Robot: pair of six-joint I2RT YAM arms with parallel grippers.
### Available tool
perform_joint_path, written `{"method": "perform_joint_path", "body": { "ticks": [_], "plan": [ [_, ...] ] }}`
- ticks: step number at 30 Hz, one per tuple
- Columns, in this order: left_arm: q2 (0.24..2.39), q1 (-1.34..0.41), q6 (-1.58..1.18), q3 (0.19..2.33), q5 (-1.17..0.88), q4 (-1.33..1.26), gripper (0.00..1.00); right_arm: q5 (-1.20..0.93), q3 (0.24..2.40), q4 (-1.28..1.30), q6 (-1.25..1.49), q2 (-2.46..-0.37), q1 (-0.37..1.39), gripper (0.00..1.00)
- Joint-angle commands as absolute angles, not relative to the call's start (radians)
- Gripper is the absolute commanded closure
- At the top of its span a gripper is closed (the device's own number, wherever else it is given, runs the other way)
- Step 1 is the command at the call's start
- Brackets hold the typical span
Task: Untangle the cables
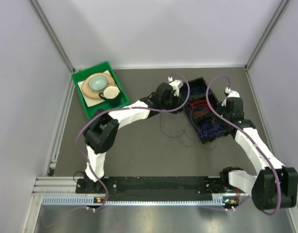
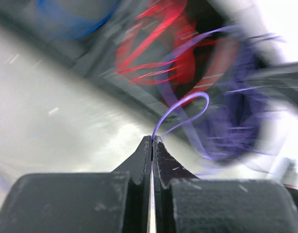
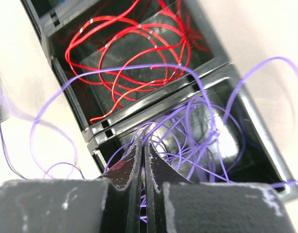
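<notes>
The cables lie in a black compartment tray [image 1: 195, 85]: red cables [image 1: 200, 106] in one section, purple cables [image 1: 212, 128] in the section beside it. My left gripper [image 2: 152, 138] is shut on one thin purple cable [image 2: 185, 99], which loops up from the fingertips toward the blurred purple bundle [image 2: 236, 116]. Behind it show red cables [image 2: 158, 53] and a blue coil [image 2: 71, 19]. My right gripper [image 3: 143, 144] is shut at the purple compartment's edge, and purple cables [image 3: 202, 131] come out right at its tips. Red cables [image 3: 134, 48] fill the section beyond the divider [image 3: 158, 104].
Loose purple strands [image 1: 175, 131] trail off the tray onto the grey table. A green bin [image 1: 90, 73] holding a plate and bowl [image 1: 97, 85] stands at the back left. Both arms [image 1: 134, 114] meet at the tray, the left gripper [image 1: 182, 103] on its left side.
</notes>
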State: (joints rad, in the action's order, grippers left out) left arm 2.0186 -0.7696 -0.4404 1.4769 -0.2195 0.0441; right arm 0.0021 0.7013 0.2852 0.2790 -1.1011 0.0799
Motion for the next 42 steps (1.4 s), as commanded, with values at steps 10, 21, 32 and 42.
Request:
{"method": "perform_joint_path", "body": {
  "ticks": [10,21,32,42],
  "plan": [
    [1.956,-0.911,-0.601,1.604,-0.443,-0.089,1.0,-0.034,0.718,0.253,0.33,-1.051,-0.06,1.0],
    [2.163,-0.954,-0.726,1.764,-0.36,-0.011,1.0,-0.152,0.681,0.181,0.391,-1.138,-0.09,0.62],
    [2.311,-1.002,-0.687,1.981,-0.22,0.173,1.0,-0.08,0.775,0.426,0.38,-0.882,-0.132,0.41],
    [2.508,-1.048,-0.643,2.261,-0.065,0.374,1.0,-0.071,0.833,0.534,0.397,-0.727,-0.163,0.41]
  ]
}}
